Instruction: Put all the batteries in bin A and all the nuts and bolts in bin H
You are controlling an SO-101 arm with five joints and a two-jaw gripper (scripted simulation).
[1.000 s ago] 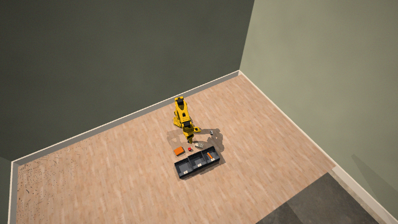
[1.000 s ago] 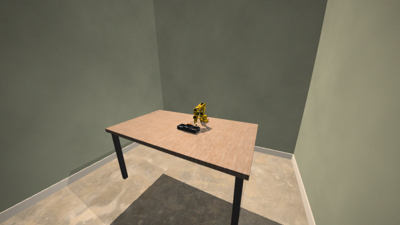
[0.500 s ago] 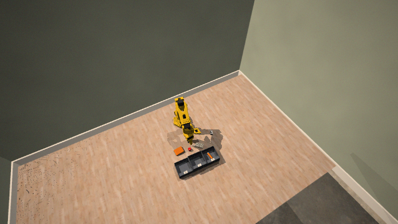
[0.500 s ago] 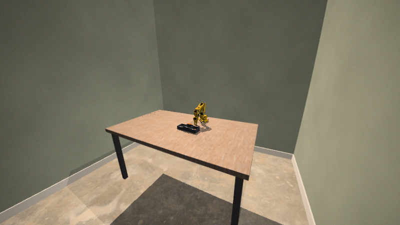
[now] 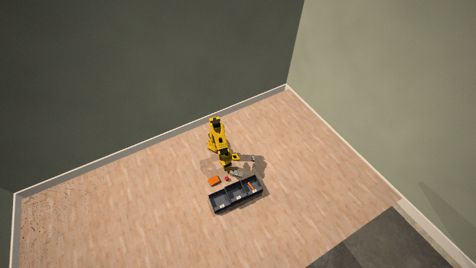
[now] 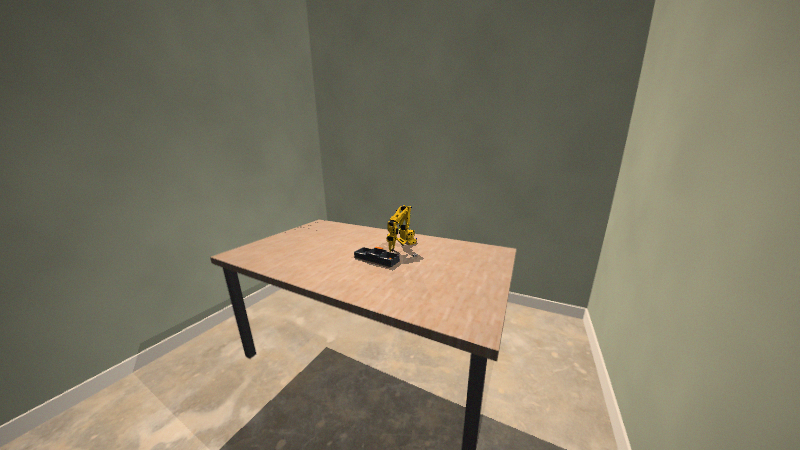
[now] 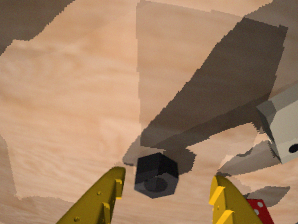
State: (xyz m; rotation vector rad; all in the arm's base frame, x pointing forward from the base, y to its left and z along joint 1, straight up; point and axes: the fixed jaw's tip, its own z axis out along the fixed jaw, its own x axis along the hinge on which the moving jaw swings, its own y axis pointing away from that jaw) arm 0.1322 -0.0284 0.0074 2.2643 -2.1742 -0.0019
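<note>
A dark hex nut (image 7: 156, 175) lies on the table, seen in the wrist view between and beyond my two yellow fingers. My gripper (image 7: 168, 183) is open, pointing down just above the nut and not touching it. In the top view the gripper (image 5: 227, 169) hangs behind a row of three dark bins (image 5: 235, 193). An orange battery (image 5: 250, 186) lies in the right-hand bin. The bin labels are too small to read. A small grey part (image 5: 252, 158) lies on the table to the right of the arm.
An orange block (image 5: 213, 180), a red die (image 5: 226, 178) (image 7: 261, 212) and a white domino (image 5: 237, 173) (image 7: 280, 139) lie close around the nut, between the arm and the bins. In the exterior view the arm (image 6: 400, 226) stands toward the table's far side.
</note>
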